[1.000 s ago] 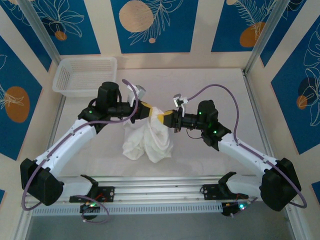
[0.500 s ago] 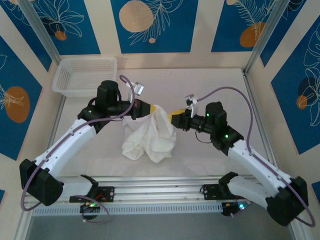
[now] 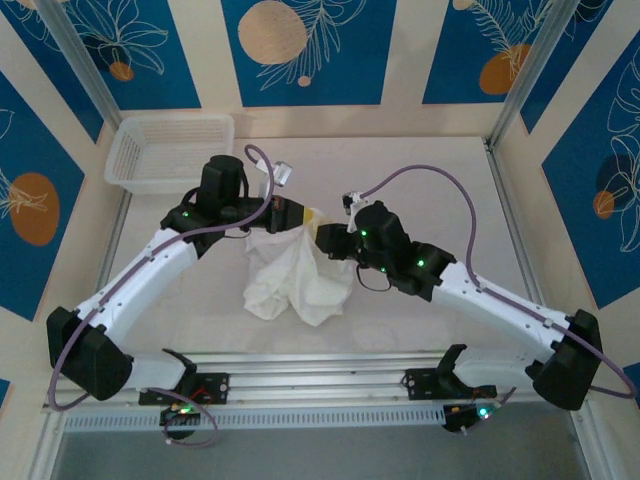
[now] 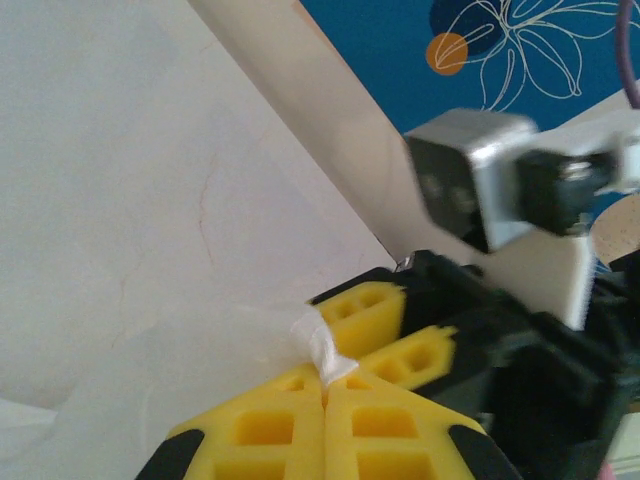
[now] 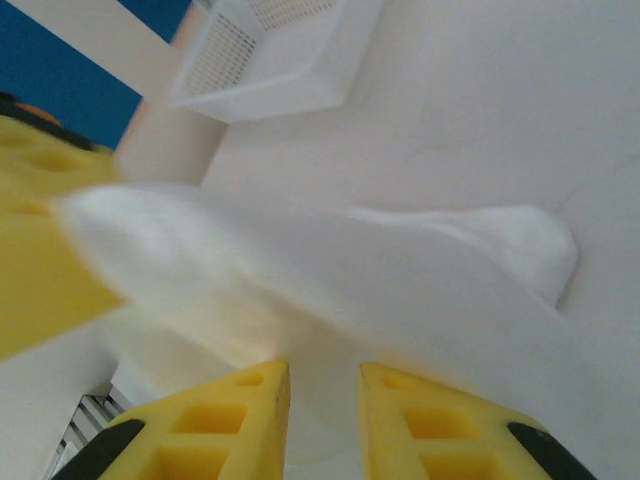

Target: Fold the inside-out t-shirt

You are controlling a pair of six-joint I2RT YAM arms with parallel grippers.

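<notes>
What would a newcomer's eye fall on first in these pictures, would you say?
A crumpled white t-shirt at the centre, drawn up to a peak where the left arm and right arm meet. The left jaws are shut on a tuft of it; the right jaws stand apart at the cloth. A white basket sits far left.

You've got the white t-shirt (image 3: 298,278) bunched and wrinkled, its top gathered up into a raised peak, lower folds slumped on the counter (image 3: 440,175) mid-way across.

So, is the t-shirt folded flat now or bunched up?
Bunched up. The t-shirt hangs in crumpled folds from the shut left gripper, its lower part on the table.
</notes>
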